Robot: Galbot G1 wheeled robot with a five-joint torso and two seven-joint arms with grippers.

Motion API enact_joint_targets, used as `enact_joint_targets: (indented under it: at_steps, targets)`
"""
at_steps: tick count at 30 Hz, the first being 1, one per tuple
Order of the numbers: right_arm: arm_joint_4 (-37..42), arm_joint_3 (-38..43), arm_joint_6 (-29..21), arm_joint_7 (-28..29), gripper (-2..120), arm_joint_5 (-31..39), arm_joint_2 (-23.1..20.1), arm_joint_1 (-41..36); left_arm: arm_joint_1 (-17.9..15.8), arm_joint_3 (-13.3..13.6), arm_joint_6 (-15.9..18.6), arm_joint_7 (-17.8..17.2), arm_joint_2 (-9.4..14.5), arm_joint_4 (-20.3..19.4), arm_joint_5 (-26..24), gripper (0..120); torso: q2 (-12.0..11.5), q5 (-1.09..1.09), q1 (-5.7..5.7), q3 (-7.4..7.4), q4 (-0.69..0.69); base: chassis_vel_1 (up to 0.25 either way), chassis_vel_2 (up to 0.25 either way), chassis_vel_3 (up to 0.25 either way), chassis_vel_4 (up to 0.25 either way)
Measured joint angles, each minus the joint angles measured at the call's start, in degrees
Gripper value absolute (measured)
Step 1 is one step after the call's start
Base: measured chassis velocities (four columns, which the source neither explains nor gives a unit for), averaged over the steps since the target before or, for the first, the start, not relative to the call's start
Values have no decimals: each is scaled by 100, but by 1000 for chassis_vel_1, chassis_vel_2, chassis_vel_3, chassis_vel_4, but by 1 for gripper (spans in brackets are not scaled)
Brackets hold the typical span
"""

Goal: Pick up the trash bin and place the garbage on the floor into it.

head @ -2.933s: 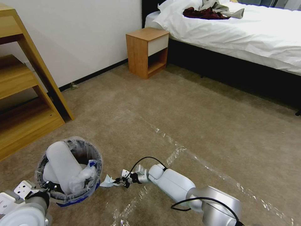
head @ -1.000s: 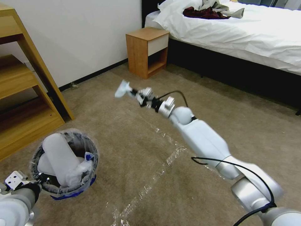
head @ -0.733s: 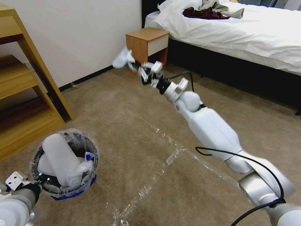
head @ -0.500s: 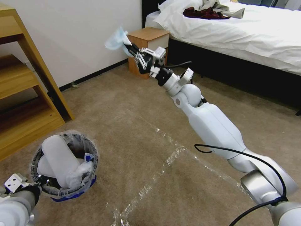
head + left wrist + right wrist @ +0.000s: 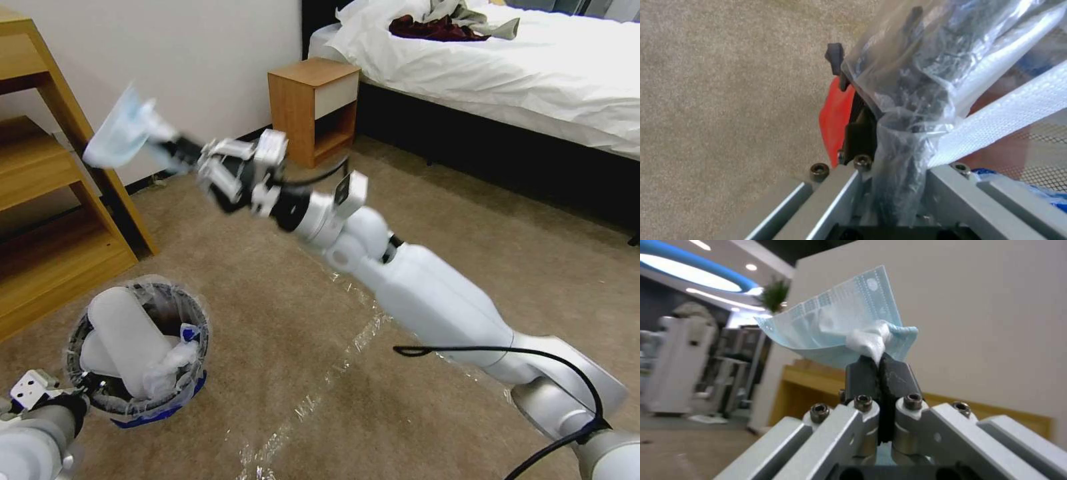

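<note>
Trash bin (image 5: pixel 137 353) hangs low at the robot's left, just above the beige carpet floor (image 5: pixel 280 280), its red wall showing in the left wrist view through a crinkly clear plastic liner. The left hand (image 5: pixel 90 390) is clamped on the bin's near rim, one dark finger outside the red wall and the bag bunched between the jaws. Inside the bin stand a long white slipper (image 5: pixel 127 340), leaning upright, and some crumpled white paper (image 5: pixel 170 367) beside a scrap of blue print.

The right arm stretches out across the middle of the head view, raised well above the floor. The right hand (image 5: pixel 175 148) is closed tight on a piece of garbage: a pale blue face mask (image 5: pixel 120 133) with a white crumpled bit pinched at its fold. In the right wrist view the two dark fingers (image 5: pixel 862 373) press together with the mask fanning out beyond them. The mask hangs in the air in front of the wooden shelf unit (image 5: pixel 47 220), higher than the bin and off toward the wall from it, well apart from the rim.

Shiny tape lines (image 5: pixel 347 347) cross the carpet beneath the arm. A wooden nightstand (image 5: pixel 313 110) stands by the white bed (image 5: pixel 507 73) farther back.
</note>
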Motion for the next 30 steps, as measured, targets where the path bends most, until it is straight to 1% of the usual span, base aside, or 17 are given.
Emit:
enact_joint_targets:
  at_steps: [2, 7, 10, 13, 16, 30]
  targets:
    - [125, -298, 26, -22, 0, -78, -34, -55, 0, -10, 0, 1, -11, 0, 6, 0, 0, 0, 0, 0, 0, 0, 0, 0, 0]
    - [174, -649, 97, -52, 0, -260, -105, -152, 3, -12, 0, 0, -35, -2, 21, 0, 0, 0, 0, 0, 0, 0, 0, 0, 0]
    - [-36, -1014, 282, -169, 0, -649, -177, -316, 5, -14, 0, 0, -41, -10, 31, 0, 0, 1, 0, 1, -1, 0, 0, 0, 0]
    - [-131, -1072, 321, -201, 0, -734, -183, -351, 7, -15, -1, 0, -39, -13, 32, 0, 0, 1, 0, 1, -1, 0, 0, 0, 0]
    - [-432, -1126, 425, -290, 0, -942, -173, -400, 23, -17, -1, 1, -35, -35, 34, 0, 0, 1, 0, 1, 0, 0, 0, 0, 0]
    - [-980, -1106, 637, -424, 0, -1374, -235, -611, 60, 26, 10, 2, -92, -83, 61, 0, 0, 1, 0, 1, -1, 0, 0, 0, 0]
